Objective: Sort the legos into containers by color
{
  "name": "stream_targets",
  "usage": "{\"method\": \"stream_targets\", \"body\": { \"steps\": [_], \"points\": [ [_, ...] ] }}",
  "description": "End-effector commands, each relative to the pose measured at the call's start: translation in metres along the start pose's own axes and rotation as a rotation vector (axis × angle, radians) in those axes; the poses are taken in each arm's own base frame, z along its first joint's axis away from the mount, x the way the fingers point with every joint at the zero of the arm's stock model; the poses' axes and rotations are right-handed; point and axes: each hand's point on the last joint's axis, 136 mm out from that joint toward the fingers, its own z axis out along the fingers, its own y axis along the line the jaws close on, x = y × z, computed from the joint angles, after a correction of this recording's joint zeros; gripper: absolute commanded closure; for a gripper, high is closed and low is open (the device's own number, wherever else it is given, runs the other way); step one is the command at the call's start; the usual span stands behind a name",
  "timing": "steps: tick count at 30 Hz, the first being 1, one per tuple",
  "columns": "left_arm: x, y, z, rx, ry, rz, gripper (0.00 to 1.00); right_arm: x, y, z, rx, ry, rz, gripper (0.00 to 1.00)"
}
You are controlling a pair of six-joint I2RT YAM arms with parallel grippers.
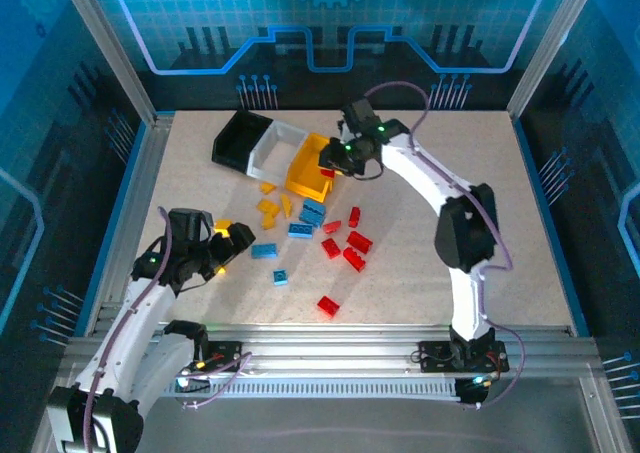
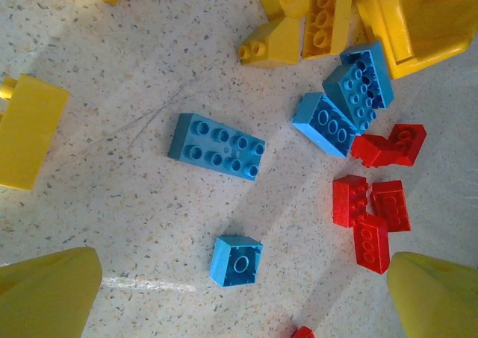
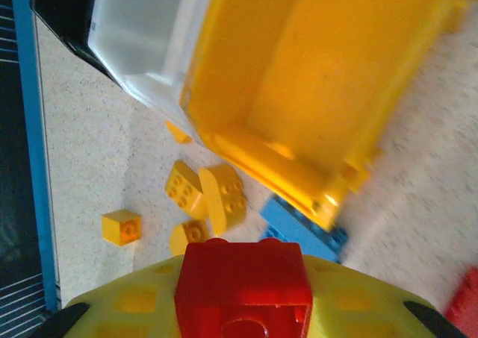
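1. My left pincer (image 1: 226,243) hung over the left edge of the scattered legos (image 1: 300,230), fingers wide apart and holding nothing. A small blue brick (image 2: 236,261) lay just ahead of it on the tabletop (image 1: 420,273). Beyond that lay a long blue brick (image 2: 217,145), its long axis slanting down to the right.
2. The containers stood in a slanted row: black bin (image 1: 236,139), white bin (image 1: 272,149), yellow bin (image 1: 303,171).
3. My right pincer (image 1: 342,161), the arm nearer the bins, was clamped on a red brick (image 3: 243,286) at the yellow bin's rim. The white and black bins lay to its left.
4. The brick covered my right fingertips, the wrist view cut off the black bin, and blur kept me from telling whether the brick had cleared the rim.
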Motion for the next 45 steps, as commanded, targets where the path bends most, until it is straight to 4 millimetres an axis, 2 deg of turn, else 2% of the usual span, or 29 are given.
{"method": "stream_targets", "body": {
  "steps": [1, 3, 6, 9, 13, 17, 23, 26, 30, 33, 36, 41, 45],
  "points": [
    [0.012, 0.002, -0.003, 0.009, 0.037, -0.02, 0.01, 0.006, 0.001, 0.03, 0.051, 0.074, -0.026, 0.74],
    [0.014, 0.004, -0.005, 0.0, 0.039, -0.021, 0.01, 0.001, -0.008, 0.047, 0.121, 0.082, -0.025, 0.74],
    [0.014, 0.004, -0.008, -0.006, 0.039, -0.019, 0.01, -0.006, -0.024, 0.062, 0.212, 0.079, -0.012, 0.74],
    [0.013, 0.003, -0.01, -0.01, 0.037, -0.013, 0.01, -0.009, -0.04, 0.065, 0.299, 0.075, -0.009, 0.75],
    [0.008, 0.0, -0.009, -0.014, 0.03, -0.002, 0.01, -0.003, -0.065, 0.06, 0.378, 0.113, -0.003, 0.74],
    [0.005, -0.003, -0.003, -0.009, 0.034, -0.002, 0.01, 0.005, -0.094, 0.044, 0.45, 0.149, -0.003, 0.73],
    [0.0, -0.007, 0.005, 0.009, 0.036, -0.013, 0.01, 0.006, -0.14, -0.004, 0.509, 0.122, 0.032, 0.73],
    [-0.002, -0.009, 0.008, 0.014, 0.037, -0.014, 0.01, 0.009, -0.164, -0.022, 0.529, 0.119, 0.059, 0.72],
    [-0.004, -0.011, 0.008, 0.016, 0.033, -0.013, 0.01, 0.01, -0.179, -0.034, 0.539, 0.11, 0.062, 0.67],
    [-0.004, -0.011, 0.007, 0.015, 0.033, -0.016, 0.01, 0.007, -0.181, -0.038, 0.536, 0.101, 0.061, 0.49],
    [-0.003, -0.012, 0.006, 0.018, 0.034, -0.023, 0.01, 0.002, -0.172, -0.042, 0.507, 0.074, 0.055, 0.4],
    [-0.002, -0.014, 0.0, 0.032, 0.029, -0.025, 0.01, -0.001, -0.15, -0.058, 0.453, 0.029, 0.035, 0.37],
    [0.007, -0.013, -0.007, 0.049, 0.036, -0.019, 0.01, 0.011, -0.125, -0.085, 0.413, -0.017, -0.003, 0.37]
  ]
}}
